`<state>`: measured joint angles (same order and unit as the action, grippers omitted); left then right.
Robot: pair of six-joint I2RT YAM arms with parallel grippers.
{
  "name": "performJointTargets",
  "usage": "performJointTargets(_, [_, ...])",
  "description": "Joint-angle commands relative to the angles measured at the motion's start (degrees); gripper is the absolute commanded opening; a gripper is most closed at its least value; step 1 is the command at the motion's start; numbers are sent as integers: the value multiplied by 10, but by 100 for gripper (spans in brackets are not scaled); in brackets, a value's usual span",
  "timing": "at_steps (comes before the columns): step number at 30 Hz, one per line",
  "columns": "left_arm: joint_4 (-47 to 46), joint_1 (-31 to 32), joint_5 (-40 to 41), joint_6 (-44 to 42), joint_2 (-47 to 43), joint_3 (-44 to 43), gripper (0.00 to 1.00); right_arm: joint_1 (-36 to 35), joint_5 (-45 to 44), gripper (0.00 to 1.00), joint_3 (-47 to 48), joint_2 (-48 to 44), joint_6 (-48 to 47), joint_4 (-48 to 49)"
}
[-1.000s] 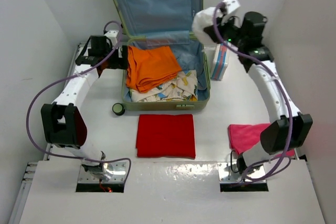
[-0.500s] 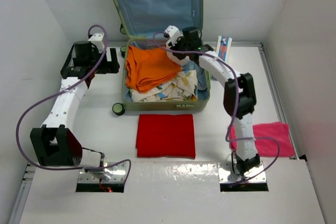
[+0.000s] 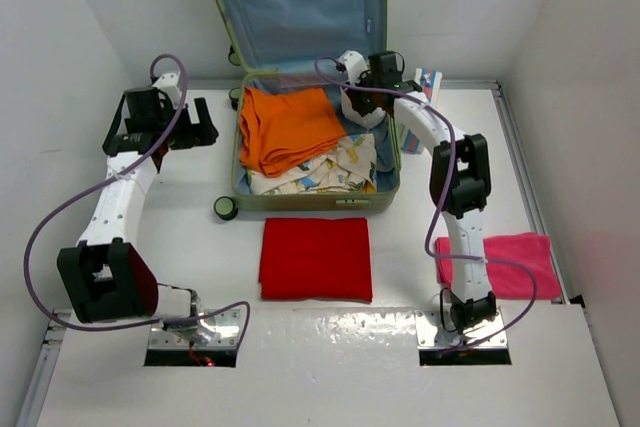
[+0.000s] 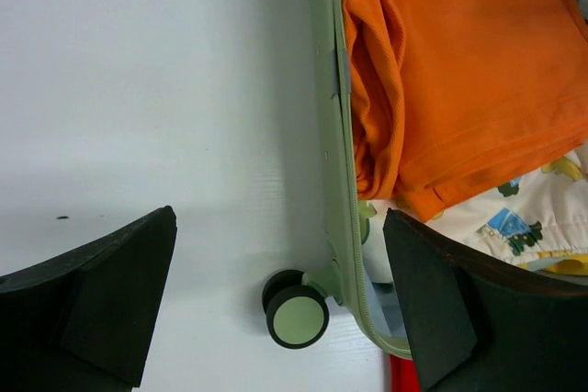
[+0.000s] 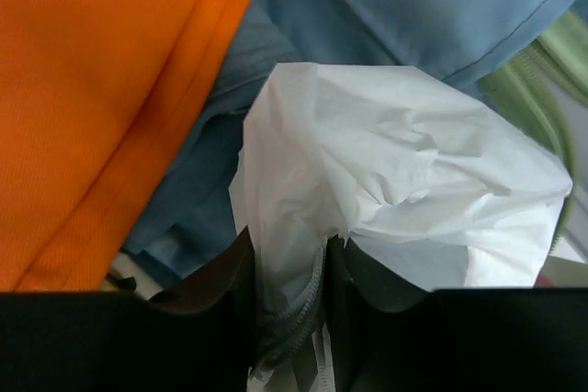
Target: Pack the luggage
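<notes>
White tabletop (image 3: 180, 237): we list it first; it carries every entry below.

Light-green ribbed hard-shell suitcase (image 3: 318, 204) (image 4: 335, 135) (image 5: 542, 71): we find it open at the far middle of the tabletop, with its pale blue lined lid propped up against the back wall.

Red folded cloth (image 3: 316, 258): flat on the tabletop, just beside the suitcase's near wall.

Orange knit garment (image 3: 290, 127) (image 4: 450, 71) (image 5: 83, 89): inside the suitcase, far left part, on top of the other clothing.

White cloth with a coloured cartoon print (image 3: 320, 172) (image 4: 524, 218): inside the suitcase, near part, partly under the orange garment.

Pink folded cloth (image 3: 500, 265): well apart from the suitcase, to its near right.

Left gripper (image 3: 205, 122) (image 4: 280, 218): we see its jaws spread wide and holding nothing, above the bare tabletop left of the suitcase.

Right gripper (image 3: 362, 92) (image 5: 326, 263): jaws clamped on the next entry.

White crumpled plastic bag (image 3: 356, 110) (image 5: 395, 190): over the blue lining in the suitcase's far right corner; we cannot tell whether it rests there.

Pale blue box with red stripes (image 3: 427, 85): just outside the suitcase's right wall.

Black wheel with a green hub (image 3: 226, 208) (image 4: 297, 316): at the suitcase's near left corner.
</notes>
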<state>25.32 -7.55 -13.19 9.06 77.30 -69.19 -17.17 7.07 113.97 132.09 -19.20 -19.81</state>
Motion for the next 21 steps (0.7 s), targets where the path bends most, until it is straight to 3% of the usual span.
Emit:
performJointTargets(1, [6, -1, -25, 9, 15, -17, 96, 27, 28, 33, -6, -5, 15, -38])
performJointTargets(7, [6, -1, -38, 14, 34, -28, 96, 37, 115, 22, 0, -10, 110, -40])
performJointTargets(13, [6, -1, -37, 19, 39, -28, 96, 19, 102, 59, -11, -17, 92, -63])
performJointTargets(16, [6, 5, -26, 6, 32, -22, 96, 14, 101, 66, -19, -30, 80, -70])
performJointTargets(21, [-28, 5, -49, 1, -18, 12, 97, 10, 128, 68, -37, -105, 126, -46])
